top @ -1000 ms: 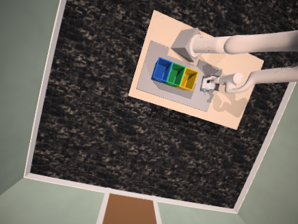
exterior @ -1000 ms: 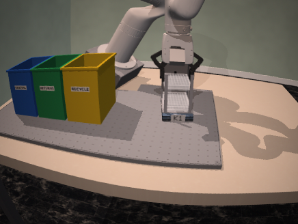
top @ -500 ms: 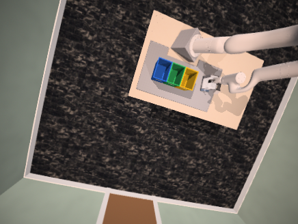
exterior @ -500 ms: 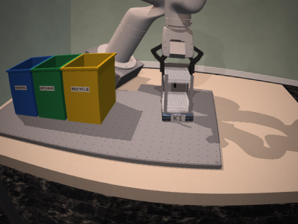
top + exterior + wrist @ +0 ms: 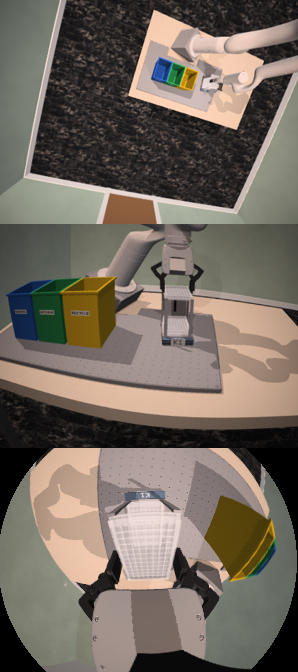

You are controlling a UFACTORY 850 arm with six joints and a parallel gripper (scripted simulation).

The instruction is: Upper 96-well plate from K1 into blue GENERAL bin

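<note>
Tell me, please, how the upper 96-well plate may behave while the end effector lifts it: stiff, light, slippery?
The upper plate looks flat and unbent between the end effector fingers, so probably stiff. It seems thin and gridded, so likely light. Held only at two smooth side edges, it might slip or tilt.

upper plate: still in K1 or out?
Cannot tell if it is free. The claw is shut on the upper plate, which sits at the top of rack K1, above the lower plate.
</note>
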